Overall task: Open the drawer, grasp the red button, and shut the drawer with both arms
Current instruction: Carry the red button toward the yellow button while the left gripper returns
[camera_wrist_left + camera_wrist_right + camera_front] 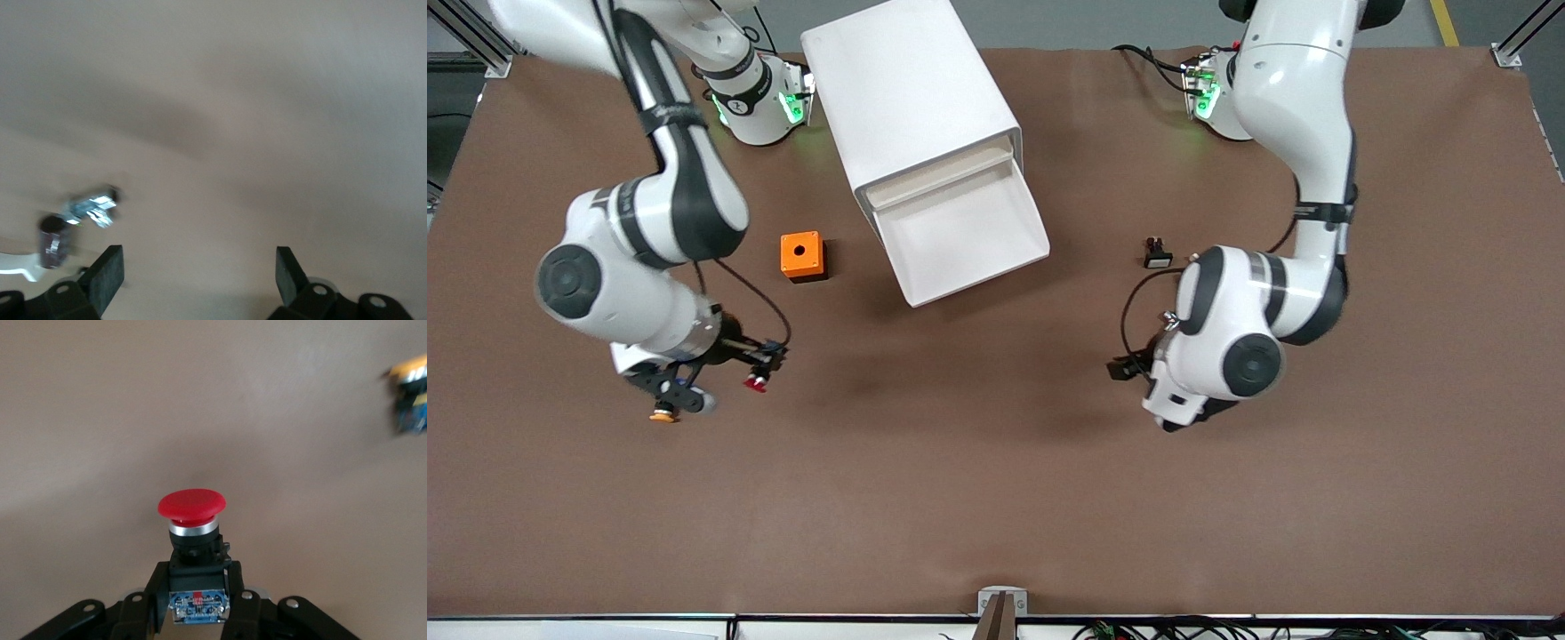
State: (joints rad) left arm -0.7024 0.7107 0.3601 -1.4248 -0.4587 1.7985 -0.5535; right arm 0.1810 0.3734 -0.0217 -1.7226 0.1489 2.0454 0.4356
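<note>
Across a brown table (996, 498), seeing a white cabinet (907, 98) at twelve o'clock, its drawer (969, 236) standing pulled out toward the front camera. Noting an orange cube (801, 256) at nine o'clock from the drawer. Finding the right gripper (769, 364) at eight o'clock from the drawer, over bare table, clenching the button (757, 382) by its black-and-blue body, red cap pointing away from the fingers. Spotting an orange-capped button (663, 414) lying on the table at eight o'clock from that gripper. Finding the left gripper (200, 267) moving over bare table at the left arm's end, jaws spread wide, gripping nothing. Noting a small black component (1157, 253) at three o'clock from the drawer.
</note>
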